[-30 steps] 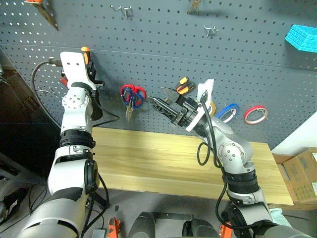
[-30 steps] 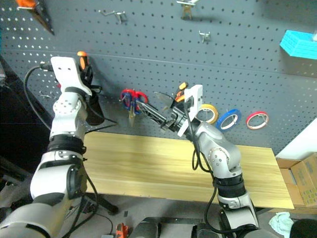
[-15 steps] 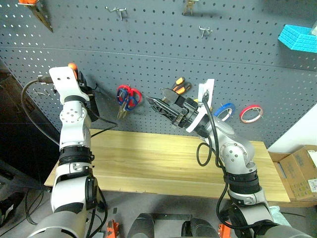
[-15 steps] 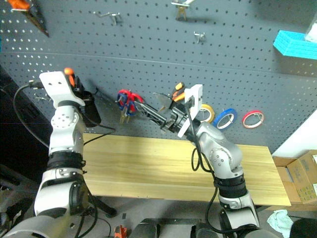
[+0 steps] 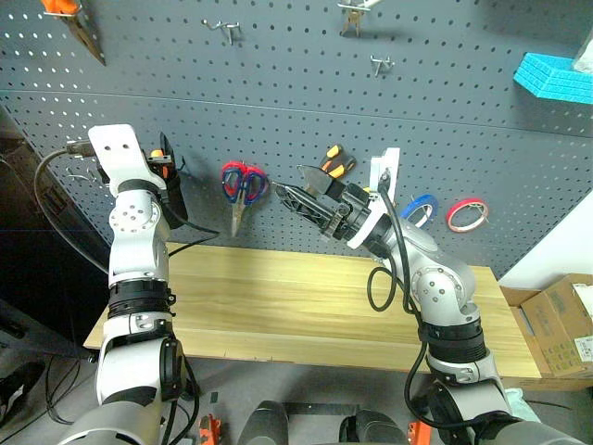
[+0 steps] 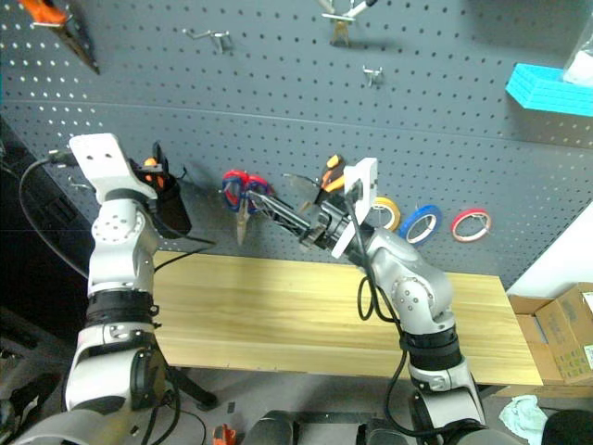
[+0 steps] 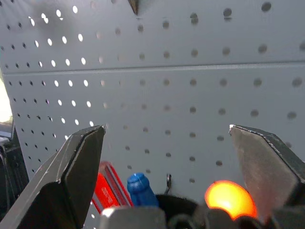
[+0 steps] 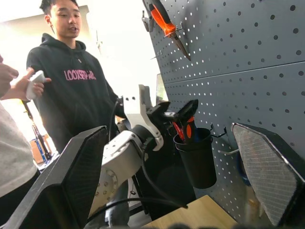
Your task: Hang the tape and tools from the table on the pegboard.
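Pegboard (image 5: 306,111) faces both wide-open grippers, the left gripper (image 5: 165,165) just above a black cup (image 8: 196,155), the right gripper (image 5: 298,192) empty

Even overhead light, head views sharp, soft shadows under tools on the pegboard (image 5: 306,102); right wrist view blown out bright behind the person (image 8: 71,90), left wrist view soft up close.

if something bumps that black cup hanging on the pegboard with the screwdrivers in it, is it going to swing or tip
Likely it would swing a little: the black cup seems to hang from one wire hook on the pegboard, its bottom free. The tool handles stand tall above the rim, so they'd probably rattle or lean. It looks rigid, not floppy.
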{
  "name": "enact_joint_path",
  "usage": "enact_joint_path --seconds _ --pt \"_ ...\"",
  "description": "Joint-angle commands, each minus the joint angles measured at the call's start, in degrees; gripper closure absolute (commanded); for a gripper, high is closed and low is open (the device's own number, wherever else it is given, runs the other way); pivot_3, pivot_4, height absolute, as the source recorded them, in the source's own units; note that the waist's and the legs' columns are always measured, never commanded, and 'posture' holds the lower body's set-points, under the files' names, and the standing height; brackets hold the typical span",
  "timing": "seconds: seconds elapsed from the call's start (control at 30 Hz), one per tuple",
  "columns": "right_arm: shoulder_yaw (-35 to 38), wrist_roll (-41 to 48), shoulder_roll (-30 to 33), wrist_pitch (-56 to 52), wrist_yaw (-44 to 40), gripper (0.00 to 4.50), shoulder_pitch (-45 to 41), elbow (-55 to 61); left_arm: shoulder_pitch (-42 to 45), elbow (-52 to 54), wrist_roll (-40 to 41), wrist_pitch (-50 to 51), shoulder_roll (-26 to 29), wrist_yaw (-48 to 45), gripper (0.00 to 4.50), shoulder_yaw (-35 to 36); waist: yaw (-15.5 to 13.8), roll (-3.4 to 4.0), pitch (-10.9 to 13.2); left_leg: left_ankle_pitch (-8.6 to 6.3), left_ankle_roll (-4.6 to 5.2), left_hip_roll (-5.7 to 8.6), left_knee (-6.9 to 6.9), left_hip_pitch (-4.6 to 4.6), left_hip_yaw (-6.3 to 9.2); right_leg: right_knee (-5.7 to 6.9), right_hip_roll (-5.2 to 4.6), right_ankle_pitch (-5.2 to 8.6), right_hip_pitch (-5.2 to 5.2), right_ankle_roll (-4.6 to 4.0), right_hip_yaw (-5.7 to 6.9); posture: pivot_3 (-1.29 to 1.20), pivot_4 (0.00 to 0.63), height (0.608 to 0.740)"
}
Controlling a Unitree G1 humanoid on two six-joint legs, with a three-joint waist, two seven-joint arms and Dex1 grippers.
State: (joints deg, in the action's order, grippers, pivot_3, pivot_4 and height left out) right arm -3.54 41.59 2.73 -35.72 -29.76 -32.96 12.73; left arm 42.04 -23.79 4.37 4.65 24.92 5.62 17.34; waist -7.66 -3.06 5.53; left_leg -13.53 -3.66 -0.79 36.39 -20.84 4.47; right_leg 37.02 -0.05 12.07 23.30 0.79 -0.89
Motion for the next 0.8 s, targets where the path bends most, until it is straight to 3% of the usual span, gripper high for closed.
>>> enact_joint_path --seconds 0.03,0.2,0.4,0.57,0.67,0.8 --pt "0.96 -1.6 0.52 2.31 1.22 0.0 -1.1 2.41 0.93 8.19 1.24 2.2 -0.08 -0.53 0.01 0.17 0.0 -0.01 -0.01 0.0 0.0 0.0 0.0 0.0 0.0 -0.01 0.0 0.0 0.0 0.0 0.0 0.25 0.002 0.74" --pt "0.69 -4.74 2.95 3.63 2.61 0.0 -0.04 5.65 0.07 21.71 5.35 9.0 -3.01 -4.53 0.01 -2.92 -0.07 -0.03 -0.02 0.0 -0.01 0.01 0.0 -0.05 -0.01 -0.06 -0.02 0.0 0.0 0.0 -0.04 0.24 0.002 0.74" --pt "-4.18 -14.8 5.57 5.89 7.47 0.0 6.69 9.24 -4.76 33.81 7.45 18.36 -8.72 -8.22 0.01 -10.54 0.23 0.26 -0.77 -0.01 0.0 0.04 0.0 -0.03 -0.07 -0.11 -0.04 0.02 -0.04 0.0 -0.12 0.23 0.002 0.74" --pt "-6.75 -27.84 9.01 7.74 15.53 0.0 14.43 9.03 -19.33 41.7 8.52 26.32 -13.05 -8.46 0.01 -15.15 1.34 0.69 -1.1 0.0 0.0 0.04 0.02 0.09 -0.17 -0.05 -0.03 0.22 -0.06 -0.31 -0.24 0.2 0.011 0.74" --pt "-5.53 -33.07 10.4 8.55 19.69 0.0 19.88 7.95 -28.99 42.86 8.88 27.57 -15.17 -7.61 0.01 -13.97 2.21 0.8 -1.19 -0.01 0.01 0.02 -0.01 0.13 -0.21 -0.05 -0.02 0.31 -0.05 -0.42 -0.3 0.18 0.016 0.74" --pt "-2.7 -36.03 10.5 10.34 22.75 0.0 23.95 6.63 -35.65 40.3 8.02 25.85 -15.81 -6.66 0.01 -10.92 3.27 0.86 -1.12 -0.01 0.02 0.0 0.0 0.09 -0.16 0.0 0.0 0.34 0.0 -0.48 -0.22 0.17 0.019 0.74"
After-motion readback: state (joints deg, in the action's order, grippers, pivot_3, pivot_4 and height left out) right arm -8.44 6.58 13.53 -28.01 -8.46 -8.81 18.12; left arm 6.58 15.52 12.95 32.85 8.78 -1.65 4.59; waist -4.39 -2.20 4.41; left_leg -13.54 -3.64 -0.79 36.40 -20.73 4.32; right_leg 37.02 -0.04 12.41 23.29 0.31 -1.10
